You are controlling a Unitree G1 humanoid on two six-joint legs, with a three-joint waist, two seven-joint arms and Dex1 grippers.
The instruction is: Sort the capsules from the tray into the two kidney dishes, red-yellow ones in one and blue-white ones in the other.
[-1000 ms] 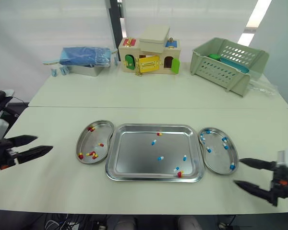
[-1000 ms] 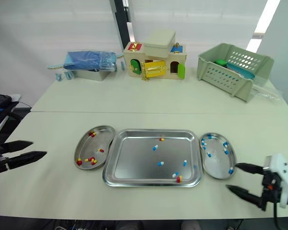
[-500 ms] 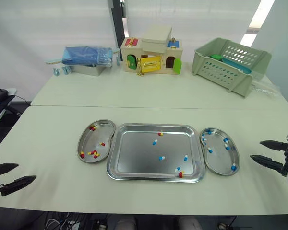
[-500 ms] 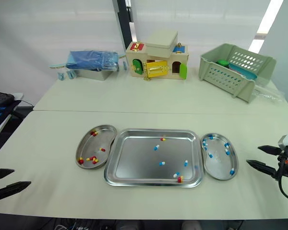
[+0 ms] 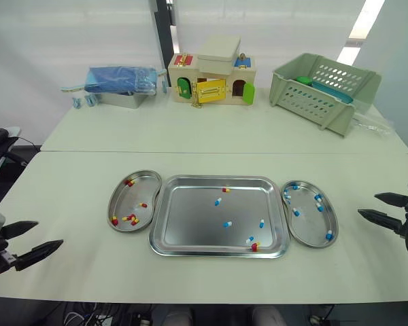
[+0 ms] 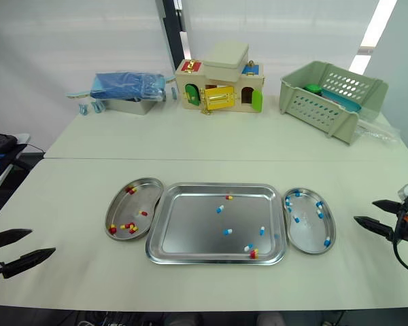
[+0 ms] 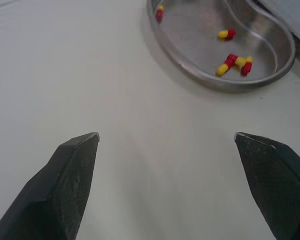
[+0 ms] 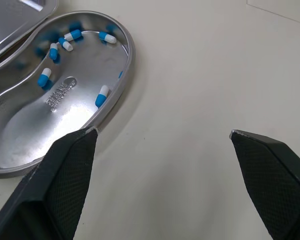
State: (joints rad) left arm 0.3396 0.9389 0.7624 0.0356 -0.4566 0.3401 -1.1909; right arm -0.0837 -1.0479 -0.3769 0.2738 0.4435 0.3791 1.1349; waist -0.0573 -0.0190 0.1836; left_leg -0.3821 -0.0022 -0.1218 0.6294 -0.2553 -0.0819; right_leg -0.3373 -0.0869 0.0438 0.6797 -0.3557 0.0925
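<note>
A steel tray (image 5: 190, 221) lies mid-table with several blue-white capsules (image 5: 227, 223) and two red-yellow capsules (image 5: 254, 247) in it. The left kidney dish (image 5: 130, 192) holds several red-yellow capsules (image 7: 233, 61). The right kidney dish (image 5: 307, 225) holds several blue-white capsules (image 8: 102, 96). My left gripper (image 5: 49, 233) hovers open and empty near the front left of the table, well short of the left dish (image 7: 200, 30). Just right of the right dish (image 8: 35, 120), my right gripper (image 5: 367, 205) is also open and empty.
Along the far side of the table stand a blue bag on a metal box (image 5: 119, 85), a wooden toy house (image 5: 214, 80) and a green plastic basket (image 5: 323, 92). A seam (image 5: 224, 151) between two tabletops runs behind the tray.
My right gripper has moved away from the front right side of the right dish, to the right and back. My left gripper dropped back toward the front left corner, then came a little forward. No capsule has moved.
</note>
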